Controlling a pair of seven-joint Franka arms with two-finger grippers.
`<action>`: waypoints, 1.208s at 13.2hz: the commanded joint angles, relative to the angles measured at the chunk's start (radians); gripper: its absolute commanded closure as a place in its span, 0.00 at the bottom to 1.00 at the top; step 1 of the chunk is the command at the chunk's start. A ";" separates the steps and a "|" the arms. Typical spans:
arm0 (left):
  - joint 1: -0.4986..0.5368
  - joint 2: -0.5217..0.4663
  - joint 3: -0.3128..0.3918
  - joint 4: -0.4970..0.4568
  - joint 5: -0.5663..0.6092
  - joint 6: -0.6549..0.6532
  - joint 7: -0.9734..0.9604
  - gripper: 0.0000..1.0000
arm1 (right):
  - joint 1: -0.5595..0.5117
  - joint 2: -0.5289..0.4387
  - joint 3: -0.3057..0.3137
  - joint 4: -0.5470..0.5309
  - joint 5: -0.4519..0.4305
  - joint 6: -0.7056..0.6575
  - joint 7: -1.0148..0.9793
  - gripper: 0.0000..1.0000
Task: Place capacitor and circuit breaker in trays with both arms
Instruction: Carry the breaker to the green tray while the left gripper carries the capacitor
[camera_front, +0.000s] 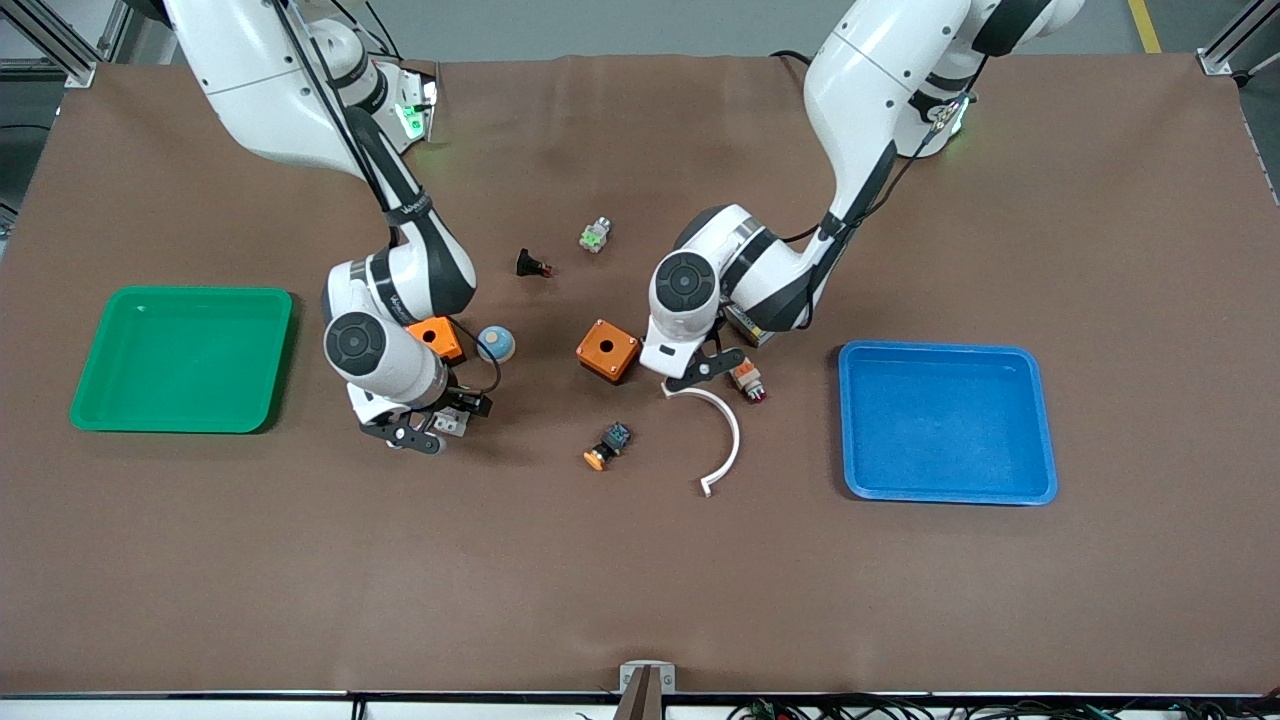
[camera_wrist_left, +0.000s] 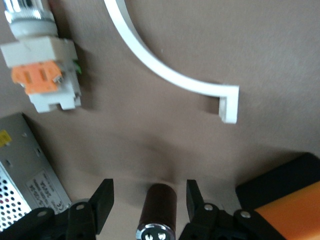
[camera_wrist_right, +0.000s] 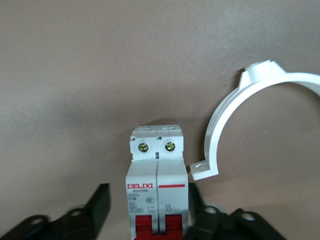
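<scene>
The capacitor (camera_wrist_left: 159, 207), a dark cylinder with a silver end, lies on the brown table between the open fingers of my left gripper (camera_wrist_left: 149, 200), with a gap on each side. In the front view the left gripper (camera_front: 702, 372) is low over the table beside an orange box (camera_front: 607, 350), and the capacitor is hidden under it. The circuit breaker (camera_wrist_right: 156, 185), white-grey with red levers, lies between the open fingers of my right gripper (camera_wrist_right: 147, 205). In the front view the right gripper (camera_front: 425, 430) is low at the breaker (camera_front: 452, 423).
A green tray (camera_front: 180, 358) lies at the right arm's end and a blue tray (camera_front: 945, 420) at the left arm's end. A white curved clip (camera_front: 725, 430), an indicator lamp (camera_front: 747, 380), a second orange box (camera_front: 437, 337), a ball knob (camera_front: 496, 343) and push buttons (camera_front: 607, 445) lie around.
</scene>
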 joint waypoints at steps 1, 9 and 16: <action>-0.013 0.011 0.003 -0.003 -0.025 0.011 -0.012 0.35 | 0.002 -0.016 -0.008 -0.015 0.021 0.004 -0.001 0.73; -0.026 0.021 0.003 -0.002 -0.066 0.028 -0.012 0.80 | -0.151 -0.221 -0.017 0.071 -0.046 -0.373 -0.131 0.95; 0.083 -0.110 0.040 0.003 -0.010 -0.068 0.012 1.00 | -0.505 -0.301 -0.015 -0.096 -0.097 -0.327 -0.640 0.95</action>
